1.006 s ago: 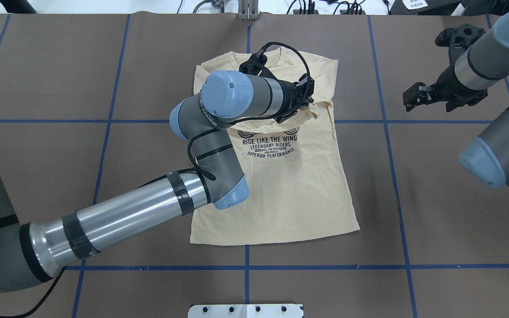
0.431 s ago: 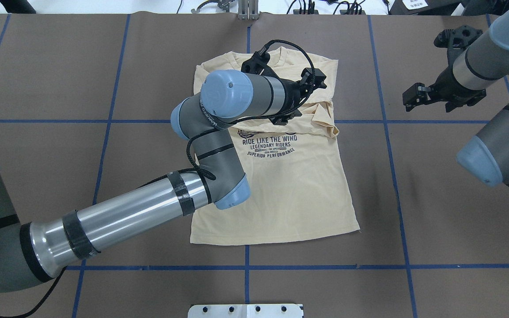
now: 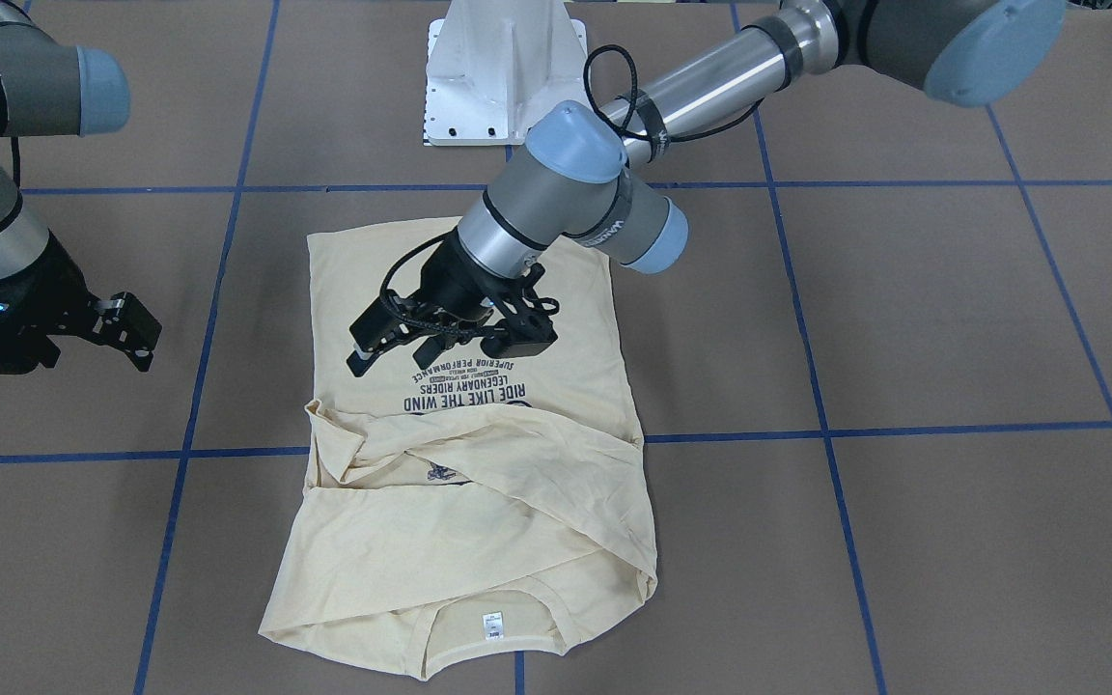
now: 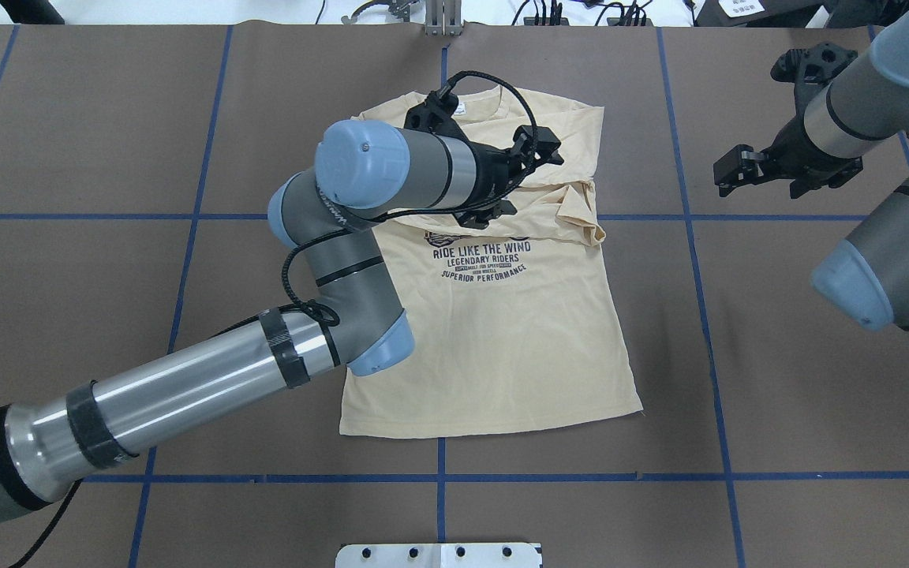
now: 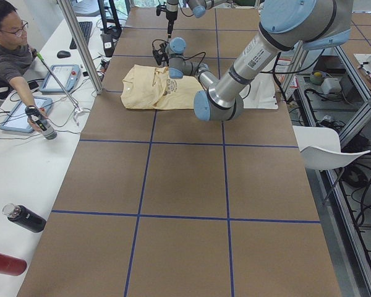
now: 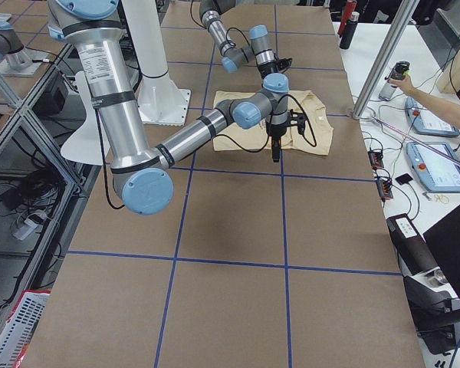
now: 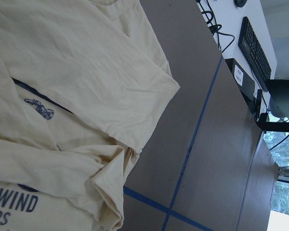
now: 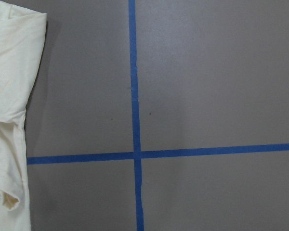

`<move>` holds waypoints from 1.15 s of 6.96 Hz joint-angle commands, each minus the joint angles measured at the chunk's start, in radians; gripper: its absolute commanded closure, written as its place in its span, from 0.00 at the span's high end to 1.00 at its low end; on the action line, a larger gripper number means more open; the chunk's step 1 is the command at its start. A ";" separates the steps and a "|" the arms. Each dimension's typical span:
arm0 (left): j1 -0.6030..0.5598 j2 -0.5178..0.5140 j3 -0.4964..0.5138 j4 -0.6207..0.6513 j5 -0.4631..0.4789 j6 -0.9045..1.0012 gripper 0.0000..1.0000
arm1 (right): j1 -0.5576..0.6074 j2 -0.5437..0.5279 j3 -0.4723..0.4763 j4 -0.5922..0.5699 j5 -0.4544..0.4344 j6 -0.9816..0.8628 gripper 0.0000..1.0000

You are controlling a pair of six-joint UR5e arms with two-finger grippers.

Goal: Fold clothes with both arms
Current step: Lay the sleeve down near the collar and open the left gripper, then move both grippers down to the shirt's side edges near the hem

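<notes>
T-shirt (image 4: 502, 339) lies print-up on the brown surface (image 4: 778, 355), directly under the left tool (image 4: 518, 180), with its hem on the robot's side of that tool and its collar beyond it. No sleeve sticks out at either side, as both are folded in across the chest. One sleeve (image 3: 517, 463) runs slantwise just past the tool's fingertips and ends in a rumpled cuff (image 4: 581, 219) on the side nearer the right tool (image 4: 732, 170).

The left tool hangs clear above the navy print (image 4: 482, 260) with its jaws spread wide and nothing between them — a stance that would suit lining up a fresh pinch. The right tool sits over bare surface, well apart from the shirt's edge, probably so as not to crowd the left arm. Its jaws are parted wide, and no cloth is in them.

With the sleeves in, the body fold — hem toward collar — looks to be what remains. It likely needs one tool at each hem corner, because thin knit sags when lifted from a single point. The bunched cuff may leave a lump inside that fold unless it is smoothed first.
</notes>
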 commanded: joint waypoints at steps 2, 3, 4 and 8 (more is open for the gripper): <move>-0.042 0.243 -0.334 0.217 -0.121 0.190 1.00 | -0.033 -0.002 0.053 0.022 0.074 0.139 1.00; -0.043 0.329 -0.427 0.253 -0.128 0.215 1.00 | -0.066 -0.019 0.074 0.069 0.077 0.188 1.00; -0.043 0.386 -0.467 0.254 -0.126 0.215 1.00 | -0.102 -0.071 0.074 0.177 0.077 0.228 1.00; -0.026 0.515 -0.518 0.153 -0.117 0.261 1.00 | -0.354 -0.197 0.066 0.604 0.028 0.514 1.00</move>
